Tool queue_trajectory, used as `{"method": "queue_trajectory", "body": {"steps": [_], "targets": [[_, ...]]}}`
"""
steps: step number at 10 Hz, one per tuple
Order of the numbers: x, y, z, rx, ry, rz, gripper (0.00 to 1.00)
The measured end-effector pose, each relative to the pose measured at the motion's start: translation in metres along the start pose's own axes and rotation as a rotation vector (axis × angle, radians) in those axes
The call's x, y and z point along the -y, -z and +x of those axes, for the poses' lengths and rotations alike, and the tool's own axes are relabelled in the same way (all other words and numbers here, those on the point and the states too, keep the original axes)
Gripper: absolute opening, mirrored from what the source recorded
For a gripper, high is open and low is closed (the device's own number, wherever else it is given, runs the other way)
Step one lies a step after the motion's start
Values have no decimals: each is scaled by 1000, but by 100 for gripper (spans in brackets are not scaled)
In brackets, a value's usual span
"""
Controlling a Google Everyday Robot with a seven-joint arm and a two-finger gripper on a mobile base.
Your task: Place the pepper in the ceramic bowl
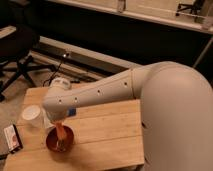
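Hanging over the ceramic bowl (60, 141), the pepper (61, 131) sits just beneath the jaws (59, 126), which are opening at its upper end. A good finish would mean its tip resting on the bowl's floor and the jaws coming away without tipping the rim. Beside the jaws stands a white cup (31, 115) on the counter (110, 135); the arm (100, 92) slopes down from the right.

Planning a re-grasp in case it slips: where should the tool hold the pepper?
The tool hangs over the ceramic bowl. Grip the pepper at its upper end, coming from above: it stands nearly upright in the bowl, so the rim probably blocks side approaches.
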Motion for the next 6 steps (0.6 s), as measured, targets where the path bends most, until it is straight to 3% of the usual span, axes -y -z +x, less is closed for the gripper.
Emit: {"method": "queue_trajectory", "body": {"steps": [2, 6], "targets": [[-4, 2, 5, -27, -6, 6, 76], [-3, 2, 5, -26, -6, 6, 76]]}}
